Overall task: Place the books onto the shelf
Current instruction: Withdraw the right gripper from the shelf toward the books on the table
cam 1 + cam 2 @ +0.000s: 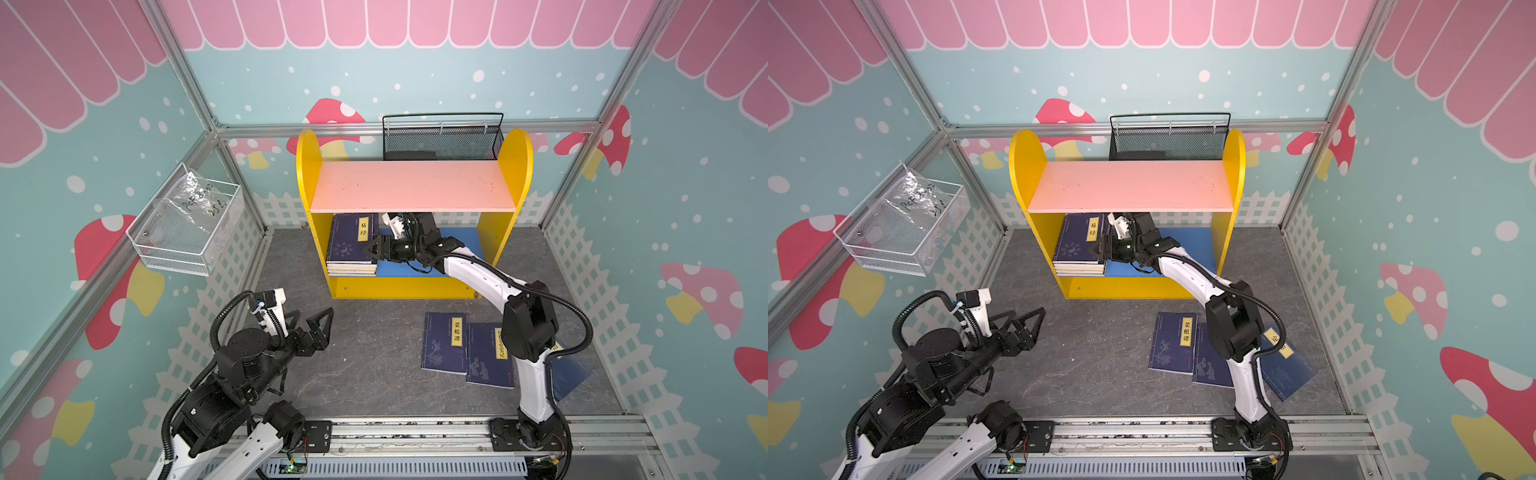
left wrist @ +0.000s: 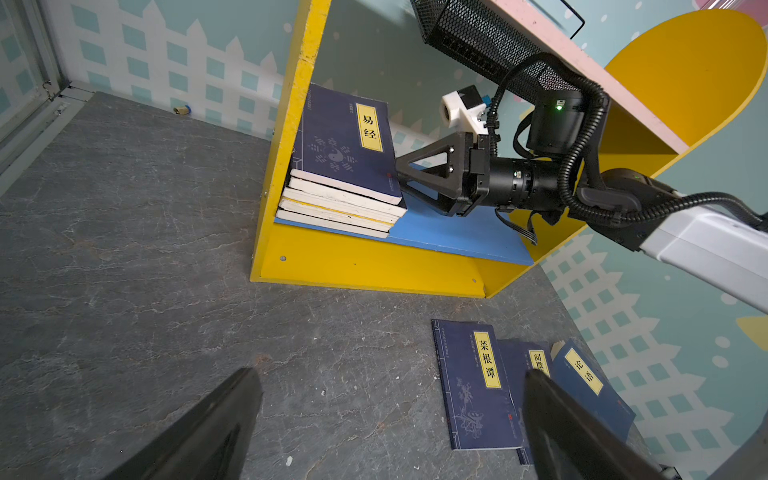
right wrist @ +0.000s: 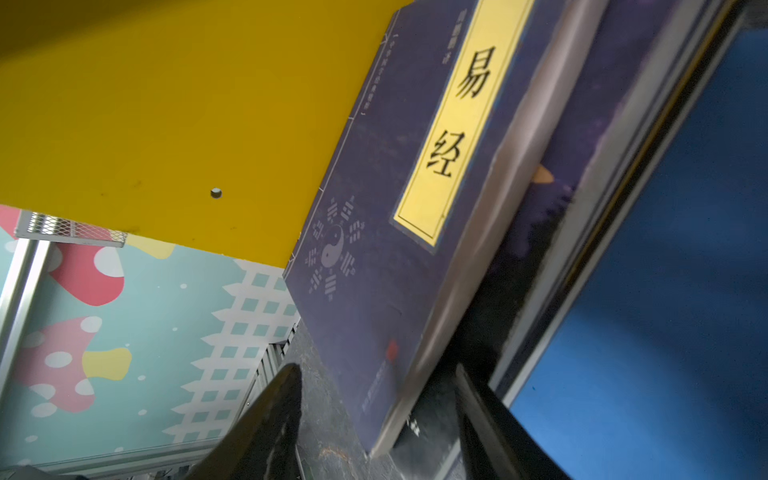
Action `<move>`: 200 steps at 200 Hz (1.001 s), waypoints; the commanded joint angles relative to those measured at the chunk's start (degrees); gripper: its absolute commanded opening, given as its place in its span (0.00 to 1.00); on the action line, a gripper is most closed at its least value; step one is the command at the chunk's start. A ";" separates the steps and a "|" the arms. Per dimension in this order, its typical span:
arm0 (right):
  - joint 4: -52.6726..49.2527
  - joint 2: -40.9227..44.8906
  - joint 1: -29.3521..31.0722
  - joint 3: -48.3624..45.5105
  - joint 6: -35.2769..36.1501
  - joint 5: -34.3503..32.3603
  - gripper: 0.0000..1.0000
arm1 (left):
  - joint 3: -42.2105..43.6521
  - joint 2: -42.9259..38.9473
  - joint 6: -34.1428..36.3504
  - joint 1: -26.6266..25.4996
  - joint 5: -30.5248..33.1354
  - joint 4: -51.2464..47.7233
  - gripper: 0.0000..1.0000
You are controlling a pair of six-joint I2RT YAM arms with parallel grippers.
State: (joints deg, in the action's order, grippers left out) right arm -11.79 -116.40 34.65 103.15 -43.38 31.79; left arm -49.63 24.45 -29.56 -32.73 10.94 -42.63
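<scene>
On the shelf's (image 1: 515, 166) blue board (image 1: 397, 270), the spread right claw (image 1: 371, 252) straddles flat stacked paperbacks (image 1: 347, 249); left claw (image 1: 316, 320) gapes.

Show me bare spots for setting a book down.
Free: the pink upper board; the blue lower board right of the stacked navy books, though the right gripper reaches across it; grey floor left of three loose navy books. Crowded: the stack's corner.
</scene>
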 commanded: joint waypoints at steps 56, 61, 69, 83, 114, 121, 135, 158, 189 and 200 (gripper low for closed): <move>3.03 24.13 0.26 -11.03 4.62 -11.90 0.63 | 1.00 2.66 0.18 0.21 -2.78 2.99 0.99; 3.02 25.18 0.26 -12.52 4.62 -12.32 0.64 | 1.01 2.86 0.26 0.25 -2.93 3.08 0.99; 3.02 27.11 0.27 -15.22 4.62 -13.36 0.64 | 1.19 3.16 0.21 0.22 -3.45 3.29 0.99; 2.49 30.80 0.31 -20.43 4.80 -15.76 0.65 | 1.48 3.58 0.12 0.25 -4.98 3.65 0.99; -1.64 39.57 0.25 -29.88 4.39 -22.45 0.65 | 3.50 5.25 -1.81 0.28 -9.11 5.45 0.99; -2.80 41.60 0.27 -32.05 3.99 -24.24 0.65 | 4.63 5.86 -2.89 0.23 -10.60 6.65 0.99; -5.23 45.64 0.24 -36.89 2.71 -27.90 0.65 | 7.53 7.34 -5.74 0.21 -14.11 10.28 0.99; -8.92 51.84 0.24 -45.92 -0.42 -33.22 0.65 | 13.76 10.80 -11.81 -1.56 -19.75 19.69 0.99; -12.10 57.45 0.21 -56.46 -4.74 -35.37 0.65 | 17.28 17.83 -15.24 -9.52 -16.74 28.72 0.99; -12.87 58.82 0.15 -59.48 -5.93 -35.93 0.64 | 17.37 21.68 -15.80 -11.91 -16.57 31.46 0.99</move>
State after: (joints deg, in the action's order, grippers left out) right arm -19.92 -59.55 34.92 49.41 -45.01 -0.08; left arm -32.47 41.41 -41.34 -40.40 -5.17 -21.78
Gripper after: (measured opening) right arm 0.649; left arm 0.993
